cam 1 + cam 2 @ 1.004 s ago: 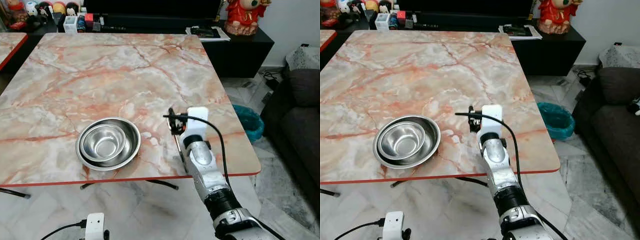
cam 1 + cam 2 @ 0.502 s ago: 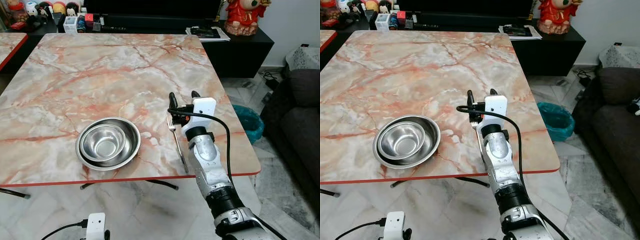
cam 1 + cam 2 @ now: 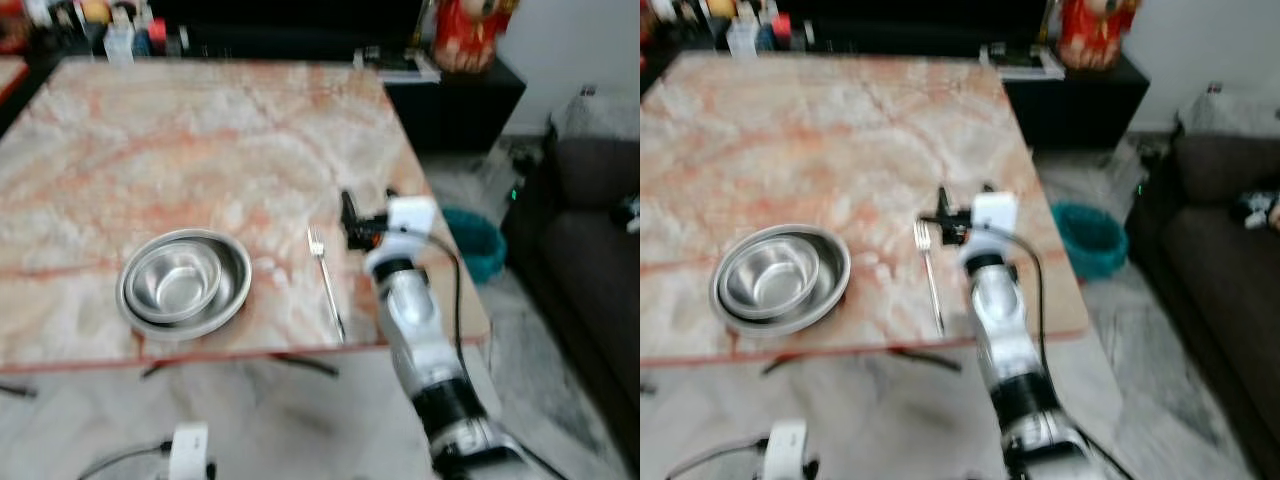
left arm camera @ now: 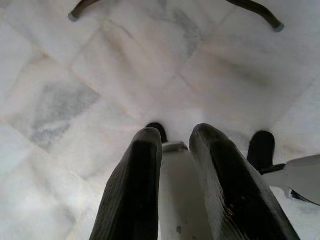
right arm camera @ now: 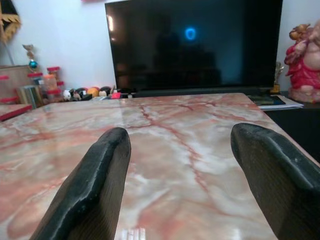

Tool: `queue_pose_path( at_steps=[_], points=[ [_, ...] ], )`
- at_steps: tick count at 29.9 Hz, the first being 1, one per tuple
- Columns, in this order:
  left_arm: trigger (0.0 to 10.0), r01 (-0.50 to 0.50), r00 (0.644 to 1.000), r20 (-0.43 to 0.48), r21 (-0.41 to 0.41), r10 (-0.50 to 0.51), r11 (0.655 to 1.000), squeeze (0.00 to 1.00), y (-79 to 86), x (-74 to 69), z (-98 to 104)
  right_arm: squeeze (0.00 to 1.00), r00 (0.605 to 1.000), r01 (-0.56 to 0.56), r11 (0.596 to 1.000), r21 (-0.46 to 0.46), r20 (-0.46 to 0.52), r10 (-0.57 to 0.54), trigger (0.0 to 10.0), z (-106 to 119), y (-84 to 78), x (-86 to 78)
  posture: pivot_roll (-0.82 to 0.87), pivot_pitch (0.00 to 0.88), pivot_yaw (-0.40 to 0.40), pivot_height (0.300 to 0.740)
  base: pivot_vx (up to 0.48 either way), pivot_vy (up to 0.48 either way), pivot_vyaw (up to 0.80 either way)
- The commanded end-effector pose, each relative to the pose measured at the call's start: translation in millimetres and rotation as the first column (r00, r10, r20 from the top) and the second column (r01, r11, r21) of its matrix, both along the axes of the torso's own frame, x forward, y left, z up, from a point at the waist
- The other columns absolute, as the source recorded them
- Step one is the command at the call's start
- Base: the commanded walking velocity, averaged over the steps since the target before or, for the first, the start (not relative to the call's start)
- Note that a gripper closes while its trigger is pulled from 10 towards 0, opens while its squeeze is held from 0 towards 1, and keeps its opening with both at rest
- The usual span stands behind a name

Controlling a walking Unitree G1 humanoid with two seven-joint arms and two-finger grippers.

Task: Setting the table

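Head views blurred. The silver metal fork (image 3: 325, 281) lies flat on the pink-veined marble worktop (image 3: 200, 140), lower centre of the left eye frame, tines pointing up-frame, handle toward the near red edge. It sits just right of the two nested round stainless-steel bowls (image 3: 185, 283), a gap between them. My right hand (image 3: 366, 208) is just right of the fork's tines, over the worktop, fingers spread wide, holding nothing; in the right wrist view both black fingers (image 5: 92, 187) stand far apart with bare marble between them. My left hand (image 4: 175, 170) hangs idle low over the pale tiled floor (image 4: 60, 100), fingers narrow, nearly together, nothing gripped.

Step, as I judge it: fork placement looks done, hand released. The next move probably calls for pulling the right arm clear without nudging the fork, then fetching another item.
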State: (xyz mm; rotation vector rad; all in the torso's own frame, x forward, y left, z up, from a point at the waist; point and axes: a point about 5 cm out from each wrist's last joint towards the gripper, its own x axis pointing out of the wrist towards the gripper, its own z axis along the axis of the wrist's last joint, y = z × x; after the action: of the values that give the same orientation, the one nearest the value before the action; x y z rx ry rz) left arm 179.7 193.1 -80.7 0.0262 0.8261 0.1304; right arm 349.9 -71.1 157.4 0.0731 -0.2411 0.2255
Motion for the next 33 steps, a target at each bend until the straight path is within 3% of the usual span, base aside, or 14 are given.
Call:
queue_pose_path(
  at_steps=[1, 24, 33],
  points=[
    [10.0, 0.001, 1.0, -0.031, -0.023, -0.002, 1.0, 0.0, -8.9, -8.2, -5, 0.0, 1.0, 0.025, 1.0, 0.0, -0.015, -0.025, 10.0, -4, -8.9, 1.1, 0.06, 0.113, -0.075, 0.74, 0.0, -0.281, 0.0],
    [10.0, 0.003, 1.0, -0.028, -0.024, -0.004, 1.0, 0.0, -9.3, -6.8, -5, 0.0, 0.997, 0.051, 0.999, -0.018, -0.063, -0.052, 10.0, -17, -19.0, 1.3, 0.06, 0.113, -0.077, 0.74, 0.0, -0.281, 0.0],
    [10.0, -0.006, 1.0, -0.03, -0.026, 0.005, 1.0, 0.0, -9.8, -7.0, -5, 0.0, 0.974, 0.085, 0.993, -0.087, -0.201, -0.101, 10.0, -51, -41.0, 1.1, 0.06, 0.103, -0.081, 0.74, 0.0, 0.0, 0.0]
  ],
)
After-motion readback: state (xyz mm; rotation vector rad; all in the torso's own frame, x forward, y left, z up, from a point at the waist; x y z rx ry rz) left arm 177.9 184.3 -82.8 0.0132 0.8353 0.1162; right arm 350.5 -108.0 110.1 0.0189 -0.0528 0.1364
